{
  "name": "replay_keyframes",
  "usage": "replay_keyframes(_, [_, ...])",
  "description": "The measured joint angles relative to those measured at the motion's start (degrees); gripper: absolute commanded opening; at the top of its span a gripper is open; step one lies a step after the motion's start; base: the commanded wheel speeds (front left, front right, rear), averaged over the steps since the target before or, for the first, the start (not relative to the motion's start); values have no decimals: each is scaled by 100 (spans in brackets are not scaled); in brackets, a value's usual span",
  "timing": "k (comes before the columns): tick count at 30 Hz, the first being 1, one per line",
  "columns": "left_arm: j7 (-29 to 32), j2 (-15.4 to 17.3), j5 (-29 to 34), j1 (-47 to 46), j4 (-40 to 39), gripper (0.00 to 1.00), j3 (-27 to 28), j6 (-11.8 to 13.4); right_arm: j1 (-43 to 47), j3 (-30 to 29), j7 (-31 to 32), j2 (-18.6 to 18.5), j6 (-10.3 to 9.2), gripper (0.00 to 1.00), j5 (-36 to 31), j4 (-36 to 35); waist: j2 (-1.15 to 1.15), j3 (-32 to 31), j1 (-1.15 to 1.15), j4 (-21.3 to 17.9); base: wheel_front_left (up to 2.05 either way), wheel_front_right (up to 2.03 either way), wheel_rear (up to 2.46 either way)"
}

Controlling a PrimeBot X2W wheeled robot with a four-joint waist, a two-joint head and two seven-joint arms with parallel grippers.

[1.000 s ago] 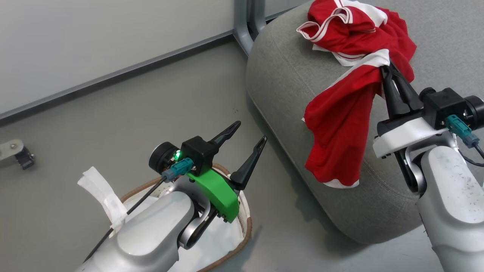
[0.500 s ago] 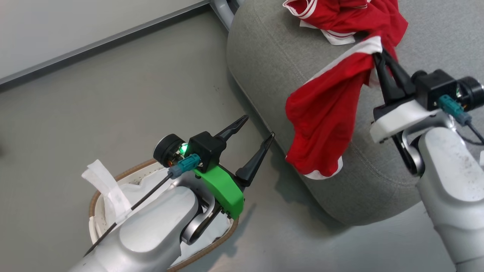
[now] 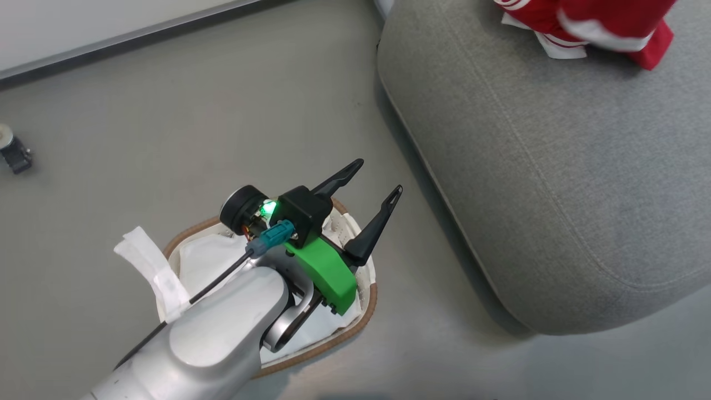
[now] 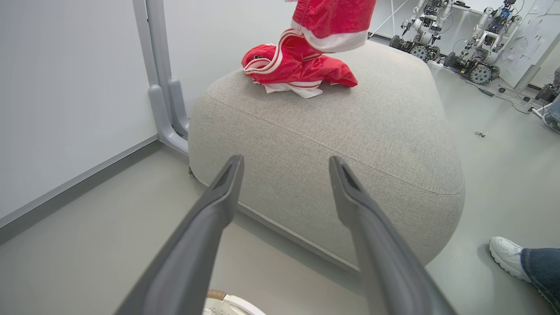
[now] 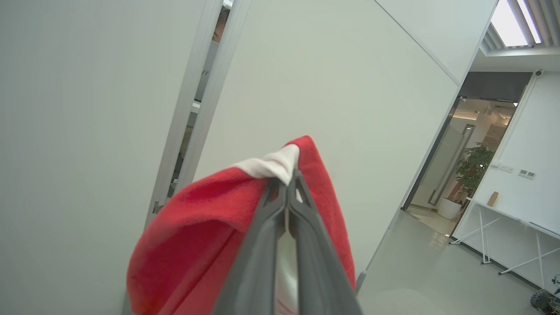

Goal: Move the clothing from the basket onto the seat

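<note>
Nearly done. First garment [image 4: 297, 70] lies crumpled on the seat [image 4: 332, 131], toward its far end. Second garment [image 5: 210, 210] is out of the basket and in the air. Right gripper [image 5: 291, 175] is clamped fully closed on a fold at its white-trimmed edge. Left wrist view has it hanging just above the first one; can't tell if they touch. Remaining: lower and release. Basket [image 3: 373, 303] sits on the floor beside the seat with the white liner [image 3: 194, 266] visible, and no red in the part the left arm leaves uncovered. Left gripper [image 3: 377, 176] is spread wide and empty above the basket. Held garment's long axis is vertical, pinched edge up, white hem down. The heap has no clear axis.
</note>
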Motion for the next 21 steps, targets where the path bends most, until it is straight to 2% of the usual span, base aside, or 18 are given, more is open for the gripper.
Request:
replay_keyframes(4, [10,2,105,-141,-134,100,-19,12,-679,-168,236,-558,0,0,-275,298,0,189,0,243,0,0,0])
replay_keyframes(7, [43,-4,188,-283,-233,100,-26,15,-810,-229,288,-780,0,0,-442,599,0,381,0,410,0,0,0])
replay_keyframes(9, [54,2,241,-366,-265,100,-30,25,-789,-366,260,-800,0,0,-489,873,0,520,0,513,0,0,0])
replay_keyframes(12, [66,2,290,-503,-316,100,-23,49,-582,-606,93,-676,0,0,-500,1335,0,750,0,660,0,0,0])
replay_keyframes(17, [75,5,342,-609,-350,100,-16,80,85,-642,-292,-176,0,0,-559,2167,0,1141,1,865,0,0,0])
replay_keyframes(21, [98,10,347,-628,-336,100,-41,79,333,-695,-556,79,0,0,-594,2715,0,1369,0,976,0,0,0])
